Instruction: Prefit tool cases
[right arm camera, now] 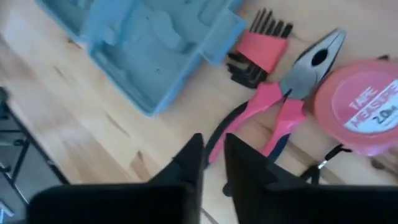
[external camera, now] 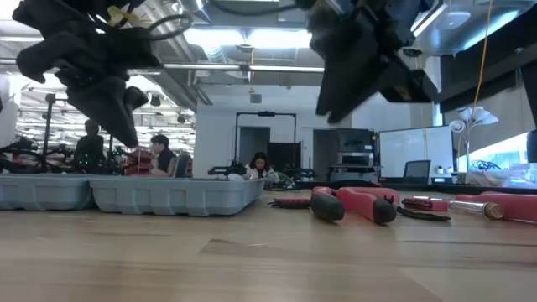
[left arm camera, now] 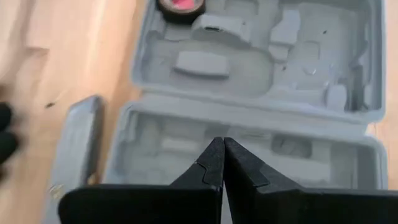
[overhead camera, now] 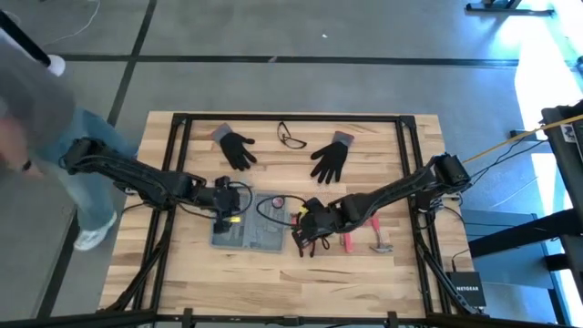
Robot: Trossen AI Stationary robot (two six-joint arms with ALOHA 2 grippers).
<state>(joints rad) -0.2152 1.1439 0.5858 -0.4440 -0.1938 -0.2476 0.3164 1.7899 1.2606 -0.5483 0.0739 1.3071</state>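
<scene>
The blue-grey tool case (overhead camera: 248, 226) lies open and flat on the table, both moulded halves up; it also shows in the left wrist view (left arm camera: 249, 93), the right wrist view (right arm camera: 143, 43) and the low view (external camera: 134, 195). My left gripper (left arm camera: 222, 152) is shut and empty, above the case's left half (overhead camera: 228, 205). My right gripper (right arm camera: 213, 152) hangs above the table just right of the case (overhead camera: 308, 235), its fingers a narrow gap apart and empty. Both grippers are well above the table in the low view.
Pink-handled pliers (right arm camera: 280, 99), a hex-key set (right arm camera: 258, 46), a pink tape measure (right arm camera: 357, 102) and a hammer (overhead camera: 378, 242) lie right of the case. A slim grey bar (left arm camera: 74, 155) lies beside it. Two black gloves (overhead camera: 239, 148) and glasses (overhead camera: 291, 137) lie at the far side. A person (overhead camera: 36, 118) stands at the left.
</scene>
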